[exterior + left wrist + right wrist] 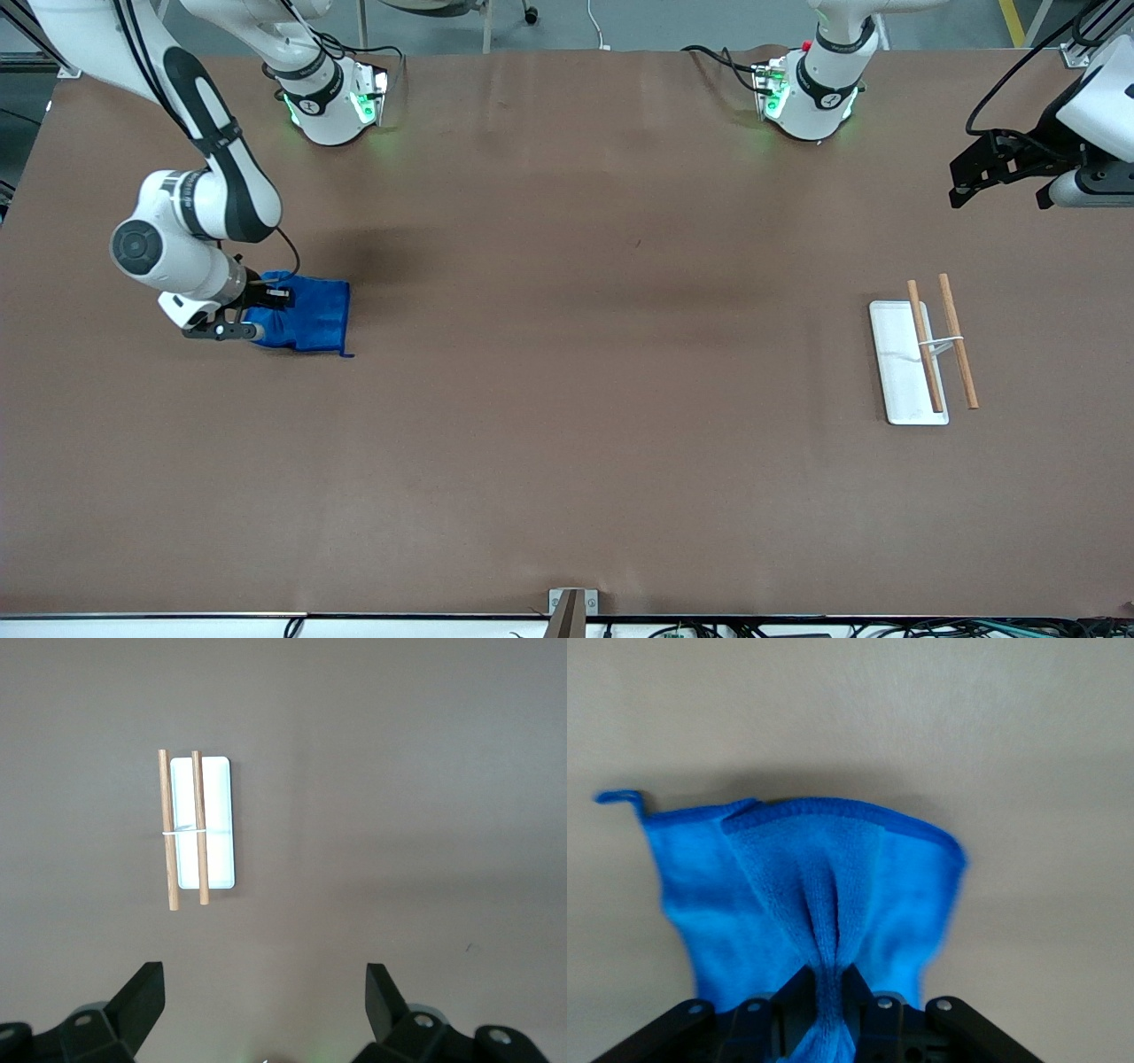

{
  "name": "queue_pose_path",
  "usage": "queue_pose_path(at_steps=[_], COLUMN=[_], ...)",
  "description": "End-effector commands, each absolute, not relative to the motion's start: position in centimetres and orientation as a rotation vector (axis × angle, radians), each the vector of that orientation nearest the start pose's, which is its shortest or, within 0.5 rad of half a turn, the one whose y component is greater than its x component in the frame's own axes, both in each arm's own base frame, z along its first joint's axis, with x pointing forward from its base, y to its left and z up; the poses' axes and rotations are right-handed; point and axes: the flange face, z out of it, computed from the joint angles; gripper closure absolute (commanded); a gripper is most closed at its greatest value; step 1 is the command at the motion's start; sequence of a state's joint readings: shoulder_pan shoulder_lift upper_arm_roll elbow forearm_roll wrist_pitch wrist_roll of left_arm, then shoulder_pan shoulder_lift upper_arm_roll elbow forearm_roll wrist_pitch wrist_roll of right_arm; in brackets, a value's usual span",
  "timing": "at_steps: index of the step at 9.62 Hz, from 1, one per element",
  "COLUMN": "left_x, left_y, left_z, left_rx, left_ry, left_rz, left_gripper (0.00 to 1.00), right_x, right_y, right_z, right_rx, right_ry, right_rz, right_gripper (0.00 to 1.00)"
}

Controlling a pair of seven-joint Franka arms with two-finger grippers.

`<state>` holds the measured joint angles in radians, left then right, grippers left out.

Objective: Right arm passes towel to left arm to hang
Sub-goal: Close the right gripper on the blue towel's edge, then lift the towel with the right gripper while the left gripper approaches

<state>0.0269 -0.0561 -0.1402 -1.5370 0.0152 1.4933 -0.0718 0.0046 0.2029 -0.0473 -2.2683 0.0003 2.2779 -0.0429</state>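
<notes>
Brown table (567, 443): right tool (266, 295) pinches towel (310, 315), loop corner toward front camera; left tool (997, 173) open, waiting.

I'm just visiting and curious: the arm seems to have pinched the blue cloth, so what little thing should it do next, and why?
Probably lift. The right gripper is shut on the towel, bunching a fold between its fingers, while the rest lies on the table. Raising it would free it for carrying toward the left gripper, which waits open near the wooden rack.

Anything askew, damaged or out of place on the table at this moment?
Nothing stands out. The bright blue microfibre towel is bunched only where the shut right gripper pinches it; the white-based rack with two wooden rods stands upright, and the open left gripper waits.
</notes>
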Motion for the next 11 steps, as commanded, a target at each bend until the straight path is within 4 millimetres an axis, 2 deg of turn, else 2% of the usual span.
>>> queue_pose_path(at_steps=[1, 2, 3, 5, 7, 8, 9, 10, 11], left_x=[53.2, 53.2, 53.2, 53.1, 54.5, 55.4, 56.5, 57.4, 58.4], left_y=[-6.0, -6.0, -6.0, -6.0, -7.8, -9.1, -8.5, -8.9, -8.3], left_z=[65.2, 65.1, 65.1, 64.3, 60.5, 58.4, 56.3, 53.4, 49.7], left_rx=[-3.130, -3.131, -3.132, -3.232, -3.358, -3.510, -3.653, -3.736, -3.843], left_ry=[0.088, 0.091, 0.091, 0.061, 0.096, 0.107, 0.028, -0.006, -0.020], left_rz=[0.021, 0.026, 0.026, 0.101, 0.267, 0.377, 0.482, 0.617, 0.748], left_gripper=[0.00, 0.00, 0.00, 0.00, 0.00, 0.00, 0.00, 0.00, 0.00], right_x=[54.3, 55.4, 55.8, 56.1, 56.1, 55.7, 54.9, 54.1, 53.5], right_y=[0.1, 2.2, 5.5, 13.4, 19.3, 22.2, 25.4, 28.2, 29.8], right_z=[32.4, 35.1, 37.3, 40.7, 43.9, 44.8, 45.3, 45.8, 46.1], right_rx=[-3.118, -3.116, -3.116, -3.014, -2.766, -2.622, -2.516, -2.451, -2.379], right_ry=[-0.025, -0.031, -0.063, -0.028, 0.034, 0.079, 0.096, 0.090, 0.117], right_rz=[0.367, 0.360, 0.311, 0.222, 0.201, 0.197, 0.197, 0.199, 0.219], right_gripper=[1.00, 1.00, 1.00, 1.00, 1.00, 1.00, 1.00, 1.00, 1.00])
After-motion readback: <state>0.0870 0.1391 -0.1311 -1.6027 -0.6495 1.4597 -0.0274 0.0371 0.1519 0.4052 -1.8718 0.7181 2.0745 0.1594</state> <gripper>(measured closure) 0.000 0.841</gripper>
